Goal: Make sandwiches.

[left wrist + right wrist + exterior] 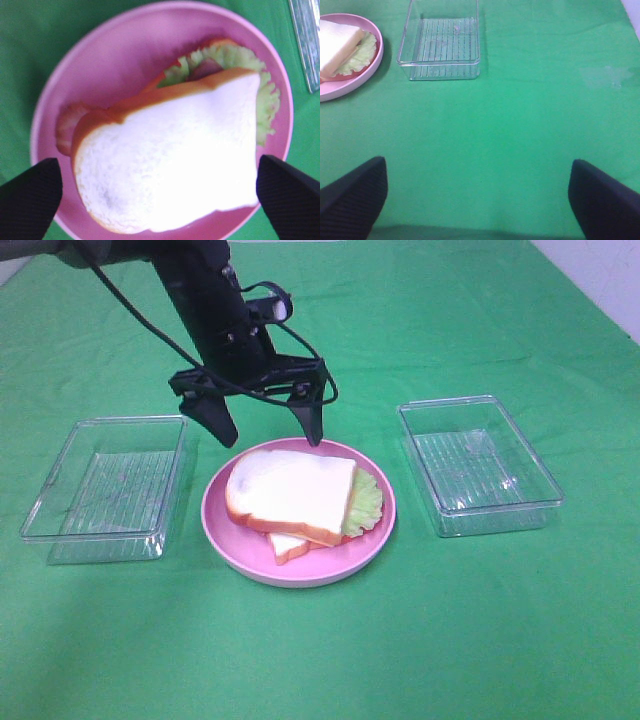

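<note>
The sandwich [295, 495] lies stacked on the round pink plate [225, 525]: a white bread slice with orange-brown crust on top, green lettuce [365, 505] sticking out on the right, another bread slice below. My left gripper [268, 430] hovers open just above the plate's far rim, fingers spread and empty. In the left wrist view the top slice [175, 160] fills the middle, with lettuce [265, 95] and a reddish strip [65, 127] peeking out, and the left gripper [160, 195] straddles it without touching. My right gripper [477, 200] is open over bare cloth, out of the overhead view.
A clear plastic tray [105, 485] sits left of the plate and another clear tray [480, 465] to its right; both look empty. Green cloth covers the table. The right wrist view shows the right tray [442, 45] and the plate's edge [375, 60].
</note>
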Controlling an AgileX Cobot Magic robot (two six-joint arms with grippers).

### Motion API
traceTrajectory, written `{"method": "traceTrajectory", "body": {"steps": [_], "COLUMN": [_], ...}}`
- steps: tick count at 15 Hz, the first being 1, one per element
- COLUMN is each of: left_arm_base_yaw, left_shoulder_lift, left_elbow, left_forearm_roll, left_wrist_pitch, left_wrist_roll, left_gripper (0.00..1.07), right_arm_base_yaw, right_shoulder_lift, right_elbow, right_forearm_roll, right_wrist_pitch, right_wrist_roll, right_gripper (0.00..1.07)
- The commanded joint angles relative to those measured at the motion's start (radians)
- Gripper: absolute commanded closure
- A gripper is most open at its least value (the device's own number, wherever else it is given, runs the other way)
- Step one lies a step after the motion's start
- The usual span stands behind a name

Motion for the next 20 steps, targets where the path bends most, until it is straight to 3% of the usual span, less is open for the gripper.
{"method": "traceTrajectory", "body": {"steps": [1,4,7,9,10,11,16,20], "left_arm_base_yaw": [-0.002,0.019,0.088,0.155,0.223,0.259,0.473,0.505], "left_shoulder_lift": [-0.044,-0.133,-0.251,-0.378,-0.542,-0.624,-1.002,-1.273], "left_elbow": [-0.065,-0.066,0.019,0.134,0.287,0.373,0.694,0.913], "left_forearm_roll": [0.071,0.182,0.188,0.213,0.307,0.351,0.399,0.399], "left_wrist_pitch": [0.108,0.108,0.108,0.108,0.108,0.108,0.107,0.099], "left_wrist_roll": [-0.026,-0.033,-0.032,-0.015,-0.003,-0.003,-0.006,-0.006], "left_gripper": [0.04,0.04,0.04,0.04,0.04,0.04,0.04,0.04], "right_arm_base_yaw": [-0.002,-0.002,-0.002,-0.002,-0.002,-0.002,-0.002,-0.002], "right_shoulder_lift": [-0.031,-0.031,-0.031,-0.031,-0.031,-0.031,-0.031,-0.031], "right_elbow": [0.004,0.004,0.004,0.004,0.004,0.004,0.004,0.004], "right_forearm_roll": [0.008,0.008,0.008,0.008,0.008,0.008,0.008,0.008], "right_wrist_pitch": [-0.012,-0.012,-0.012,-0.012,-0.012,-0.012,-0.012,-0.012], "right_wrist_roll": [-0.010,-0.010,-0.010,-0.010,-0.010,-0.010,-0.010,-0.010], "right_gripper": [0.13,0.13,0.13,0.13,0.13,0.13,0.13,0.13]}}
